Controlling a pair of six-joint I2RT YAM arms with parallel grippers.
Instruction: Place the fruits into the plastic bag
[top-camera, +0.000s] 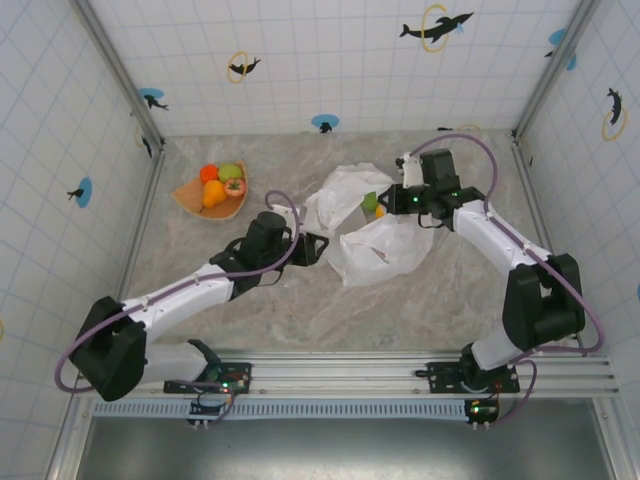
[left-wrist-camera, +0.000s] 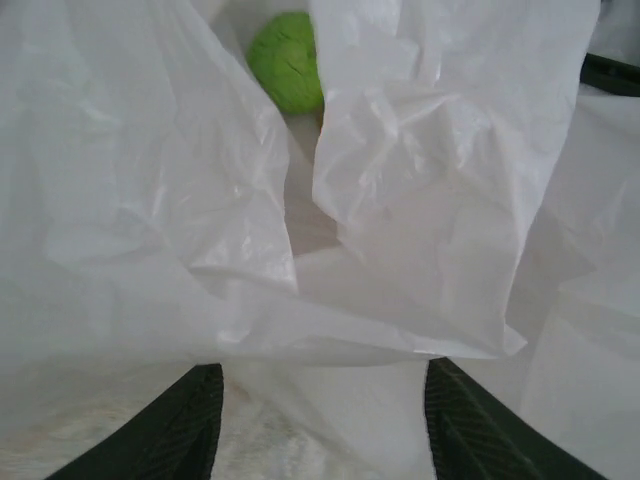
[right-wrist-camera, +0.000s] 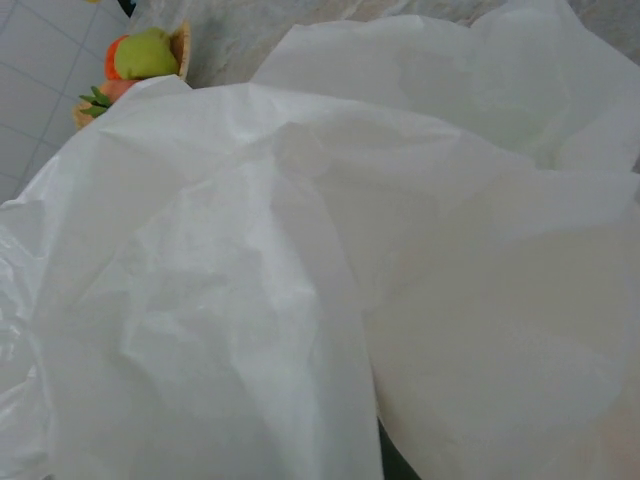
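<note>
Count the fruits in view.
6. Four in the tray: orange, green, red, yellow. A green one and an orange sliver at the bag; folds may hide more.

Plastic bag (left-wrist-camera: 420, 180) folds crowd the left hand (left-wrist-camera: 322, 372), leaving one narrow gap toward the green fruit (left-wrist-camera: 287, 60).

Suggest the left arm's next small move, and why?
Probably draw the open left gripper back from the plastic bag toward the tray for the next fruit: its fingers stand apart against the film, a green fruit sits in the opening, more fruits wait in the tray.
</note>
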